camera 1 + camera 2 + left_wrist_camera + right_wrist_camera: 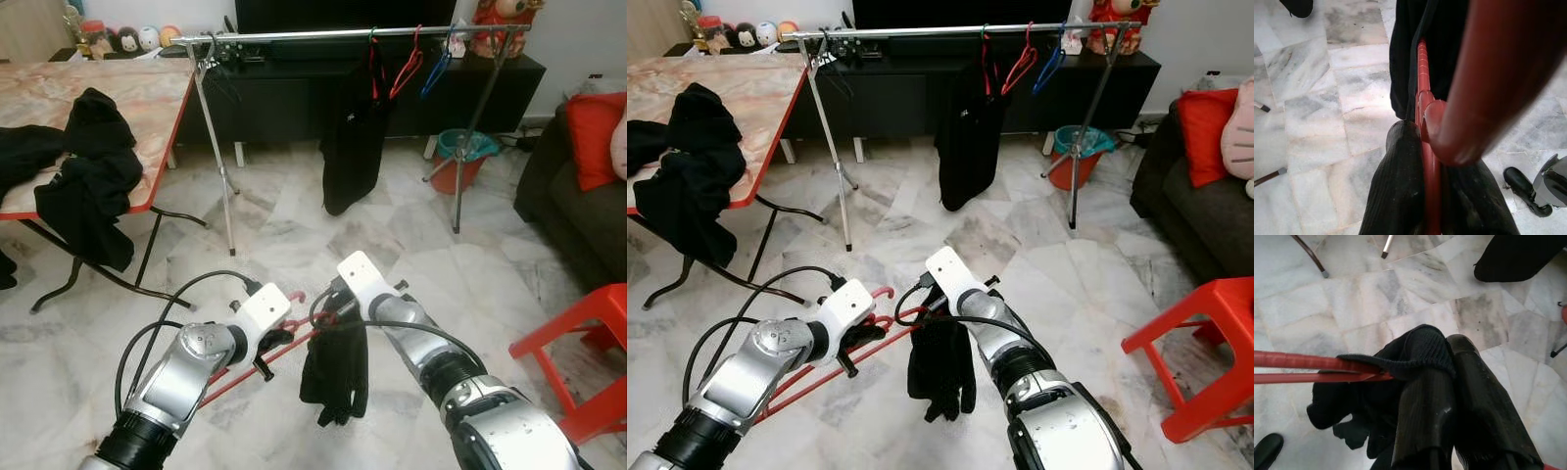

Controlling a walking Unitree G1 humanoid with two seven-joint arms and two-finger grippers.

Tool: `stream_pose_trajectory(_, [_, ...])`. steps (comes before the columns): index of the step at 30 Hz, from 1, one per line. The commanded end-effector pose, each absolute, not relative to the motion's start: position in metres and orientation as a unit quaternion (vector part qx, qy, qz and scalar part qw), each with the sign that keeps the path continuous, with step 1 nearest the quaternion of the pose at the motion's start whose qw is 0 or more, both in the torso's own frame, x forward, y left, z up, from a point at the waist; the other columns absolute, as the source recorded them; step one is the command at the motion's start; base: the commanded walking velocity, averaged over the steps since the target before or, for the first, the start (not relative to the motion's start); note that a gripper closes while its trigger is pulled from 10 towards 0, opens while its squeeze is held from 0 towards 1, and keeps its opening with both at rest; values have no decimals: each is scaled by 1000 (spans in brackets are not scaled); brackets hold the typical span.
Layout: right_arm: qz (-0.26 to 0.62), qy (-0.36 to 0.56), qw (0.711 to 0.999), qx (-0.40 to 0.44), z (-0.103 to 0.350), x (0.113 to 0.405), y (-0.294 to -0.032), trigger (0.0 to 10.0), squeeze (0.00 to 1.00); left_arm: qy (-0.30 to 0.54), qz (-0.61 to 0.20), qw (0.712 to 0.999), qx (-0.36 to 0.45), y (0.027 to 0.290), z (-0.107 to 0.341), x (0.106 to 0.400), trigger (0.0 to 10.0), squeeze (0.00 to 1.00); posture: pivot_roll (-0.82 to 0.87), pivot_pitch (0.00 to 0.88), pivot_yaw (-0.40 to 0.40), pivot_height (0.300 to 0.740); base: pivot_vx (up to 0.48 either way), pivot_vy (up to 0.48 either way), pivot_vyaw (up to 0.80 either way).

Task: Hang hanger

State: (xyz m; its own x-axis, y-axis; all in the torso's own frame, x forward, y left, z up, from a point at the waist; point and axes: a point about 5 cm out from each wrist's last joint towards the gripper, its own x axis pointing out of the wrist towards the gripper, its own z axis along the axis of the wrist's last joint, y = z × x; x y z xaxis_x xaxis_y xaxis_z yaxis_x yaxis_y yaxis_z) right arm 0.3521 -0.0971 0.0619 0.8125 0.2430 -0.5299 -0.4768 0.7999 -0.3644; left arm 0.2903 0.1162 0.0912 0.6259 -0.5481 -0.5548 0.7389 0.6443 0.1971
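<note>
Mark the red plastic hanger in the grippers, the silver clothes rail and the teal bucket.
red plastic hanger point(1422, 73), left wrist view, its ridged bar.
silver clothes rail point(294, 34), left eye view, its horizontal bar.
teal bucket point(460, 143), left eye view, its rim.

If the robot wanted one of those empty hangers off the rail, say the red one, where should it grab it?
Probably by the sloping shoulder bar of the red hanger, coming from the robot's side. It hangs bare from the rail, with open space around it. The hook is best left free, so it can lift off the rail.

Head eyes look down; wrist cameras close on hanger point(1425, 112)
</note>
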Motion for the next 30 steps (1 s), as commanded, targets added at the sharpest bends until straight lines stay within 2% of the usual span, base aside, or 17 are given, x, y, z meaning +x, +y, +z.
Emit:
stream_pose_trajectory(1, [209,218,921,-247,70,355,-88,10000,0,216,-353,885,212,117,98,296,10000,0,111,0,-27,732,0,0,0])
stream_pose_trajectory(8, [220,220,918,-245,68,352,-81,10000,0,210,-404,872,179,105,101,289,10000,0,113,0,-28,732,0,0,0])
stream_pose_trajectory(15, [222,223,918,-243,67,351,-79,10000,0,196,-408,877,160,100,106,290,10000,0,111,0,-27,732,0,0,0])
stream_pose_trajectory(18, [223,223,917,-243,68,351,-77,10000,0,204,-380,884,179,104,105,296,10000,0,112,0,-28,732,0,0,0])
stream_pose_trajectory(24, [214,219,921,-242,72,352,-77,10000,0,239,-351,875,230,116,95,298,10000,0,110,0,-26,732,0,0,0])
stream_pose_trajectory(27, [214,218,921,-243,73,353,-77,10000,0,245,-309,889,233,124,95,304,10000,0,112,0,-28,732,0,0,0])
stream_pose_trajectory(30, [213,218,921,-244,73,353,-77,10000,0,249,-300,889,238,127,95,306,10000,0,112,0,-26,732,0,0,0])
